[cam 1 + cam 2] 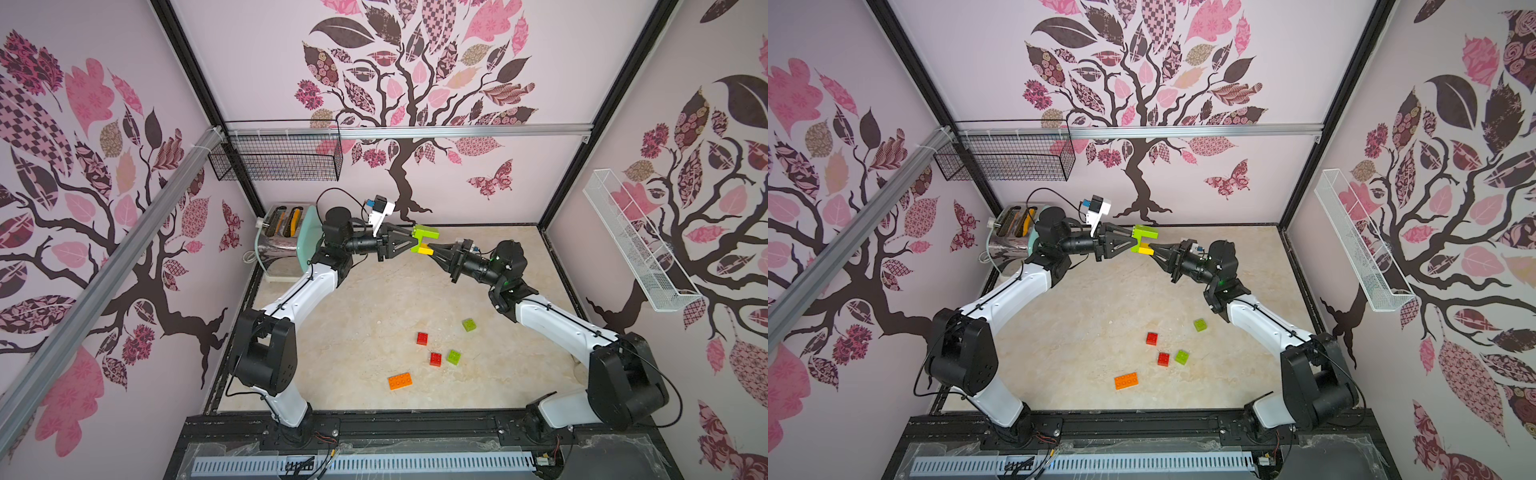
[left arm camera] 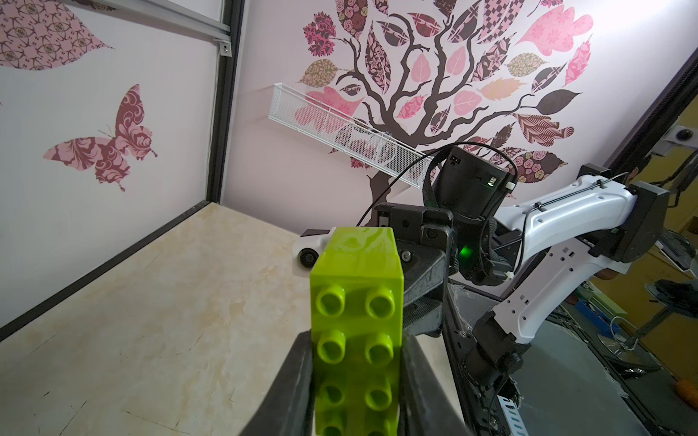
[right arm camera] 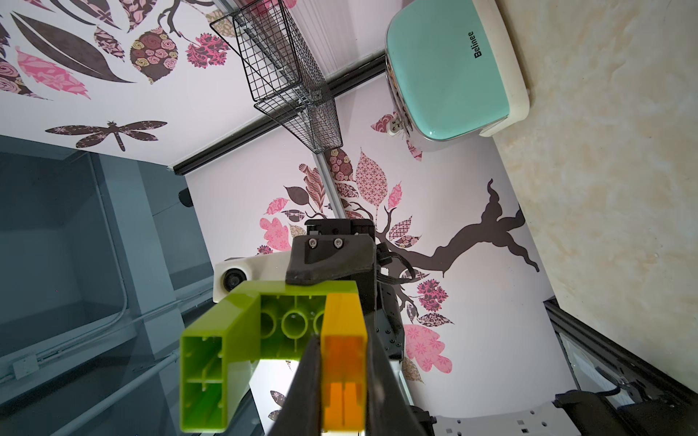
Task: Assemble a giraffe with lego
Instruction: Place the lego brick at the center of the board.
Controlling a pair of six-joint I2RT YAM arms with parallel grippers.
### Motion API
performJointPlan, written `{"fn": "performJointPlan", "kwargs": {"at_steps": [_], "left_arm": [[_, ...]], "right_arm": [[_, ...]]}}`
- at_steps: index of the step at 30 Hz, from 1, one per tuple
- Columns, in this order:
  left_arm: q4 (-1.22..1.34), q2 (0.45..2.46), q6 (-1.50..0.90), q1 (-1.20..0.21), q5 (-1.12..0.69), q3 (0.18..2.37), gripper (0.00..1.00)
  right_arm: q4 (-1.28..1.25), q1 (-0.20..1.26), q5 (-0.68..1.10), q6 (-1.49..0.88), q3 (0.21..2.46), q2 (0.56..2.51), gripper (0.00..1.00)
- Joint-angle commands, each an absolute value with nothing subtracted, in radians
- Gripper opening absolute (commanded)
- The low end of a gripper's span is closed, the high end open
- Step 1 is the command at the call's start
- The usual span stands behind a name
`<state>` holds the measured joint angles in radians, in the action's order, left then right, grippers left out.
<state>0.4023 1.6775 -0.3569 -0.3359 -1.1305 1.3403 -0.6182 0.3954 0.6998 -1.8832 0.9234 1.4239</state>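
Lime green plastic makes up most of the half-built giraffe (image 1: 424, 239), which hangs in the air over the far part of the bench (image 1: 374, 291), pinched from opposite ends by the two arms. The left fingers (image 2: 298, 377) are clenched on the long green body brick (image 2: 357, 321), gripping its smooth sides so that its studded face is left free. The right fingers (image 3: 381, 381) are clamped on the yellow brick (image 3: 343, 332), which sits under one end of the body as a leg. A green leg brick (image 3: 211, 362) sits under the other end, with a gap between the two legs.

Holding both ends like this looks meant either to brace the body while the yellow leg is pressed home or to pass the figure across; I cannot tell which. I judge the body and legs joined, and the neck and head not yet begun.

The parts for those lie loose on the bench nearer the arms' bases, studs up and apart from one another: two red bricks (image 1: 422, 338) (image 1: 436, 358), two small green bricks (image 1: 469, 324) (image 1: 454, 356) and the longer orange brick (image 1: 400, 380).

The next move probably calls for one arm to let go and fetch a neck piece. If the arms drift apart first, the narrow hold on the yellow leg could pull it off.
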Motion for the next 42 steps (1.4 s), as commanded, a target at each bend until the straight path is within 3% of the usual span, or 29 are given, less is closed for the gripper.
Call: {"fn": "performJointPlan", "kwargs": {"at_steps": [1, 3, 9, 12, 14, 17, 20, 23, 28, 35, 42], "left_arm": [[0.342, 1.636, -0.301, -0.343, -1.135, 1.349, 0.18], [0.267, 1.623, -0.25, -0.336, -1.137, 1.366, 0.17], [-0.038, 1.59, -0.045, -0.25, -1.153, 1.418, 0.12], [-0.495, 1.567, 0.425, -0.227, -1.102, 1.501, 0.08], [-0.862, 1.581, 0.799, -0.247, -0.976, 1.578, 0.06], [-1.16, 1.635, 1.095, -0.27, -0.801, 1.634, 0.04], [-1.339, 1.688, 1.312, -0.28, -0.714, 1.638, 0.03], [-1.379, 1.71, 1.462, -0.324, -0.587, 1.574, 0.05], [-1.234, 1.721, 1.601, -0.424, -0.378, 1.429, 0.02], [-1.196, 1.807, 1.593, -0.485, -0.445, 1.449, 0.02], [-1.124, 1.863, 1.601, -0.571, -0.345, 1.411, 0.04]], "right_arm": [[-0.729, 0.403, 0.716, -1.923, 0.895, 1.403, 0.2], [-0.756, 0.398, 0.714, -1.931, 0.849, 1.377, 0.36], [-0.672, 0.338, 0.749, -1.823, 0.672, 1.209, 0.51], [-0.375, 0.294, 0.779, -1.597, 0.631, 1.066, 0.59], [0.037, 0.285, 0.733, -1.283, 0.684, 0.965, 0.65], [0.5, 0.293, 0.527, -0.887, 0.779, 0.867, 0.71], [0.662, 0.294, 0.376, -0.695, 0.784, 0.824, 0.74], [0.733, 0.305, 0.313, -0.637, 0.748, 0.828, 0.75], [0.734, 0.341, 0.252, -0.642, 0.657, 0.835, 0.75], [0.773, 0.394, 0.157, -0.629, 0.646, 0.834, 0.75], [0.754, 0.45, 0.134, -0.635, 0.646, 0.882, 0.68]]}}
